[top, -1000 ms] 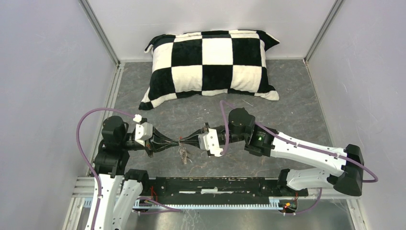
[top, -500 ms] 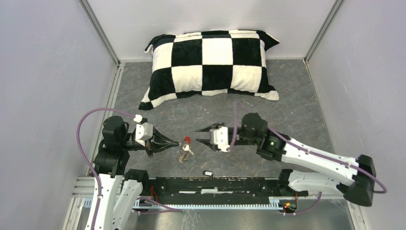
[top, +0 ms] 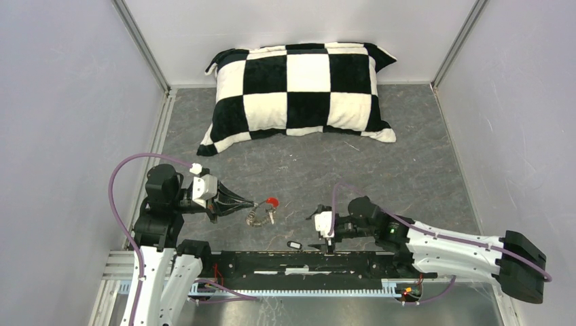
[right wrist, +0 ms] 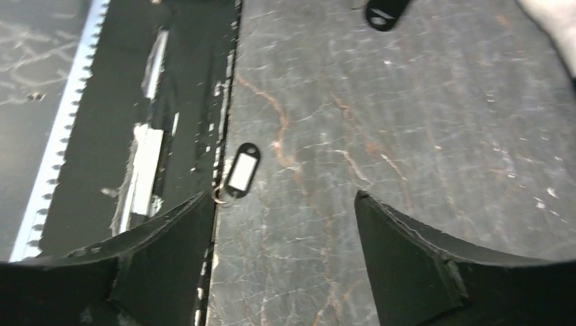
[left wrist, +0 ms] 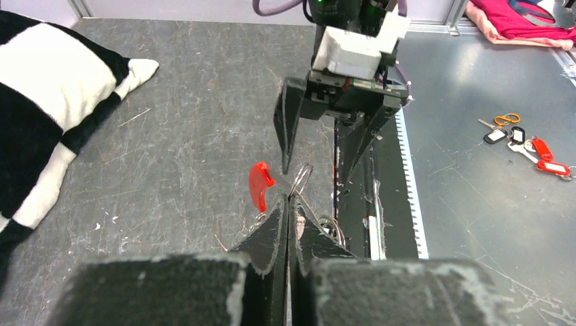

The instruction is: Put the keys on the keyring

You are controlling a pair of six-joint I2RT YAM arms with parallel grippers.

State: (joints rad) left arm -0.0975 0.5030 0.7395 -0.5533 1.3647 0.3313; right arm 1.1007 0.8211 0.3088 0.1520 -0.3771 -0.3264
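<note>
The left gripper (left wrist: 289,207) is pressed closed on the keyring (left wrist: 299,178) — a thin silvery loop with a red piece (left wrist: 258,187) sticking out to its left. In the top view this sits at lower centre-left, over the grey bench (top: 407,156). The keys (top: 261,218) show just below it as a small silvery bunch; whether they touch the bench cannot be told. The right gripper (right wrist: 282,200) is well apart to the right, near the bottom edge, jaws spread wide and holding nothing. Ahead of its fingers, toward the left of the wrist view, lies a black key tag (right wrist: 241,172) with a pale window — right at the edge of the black rail (right wrist: 176,102). A checkered pillow (top: 306,81) lies at the top.
</note>
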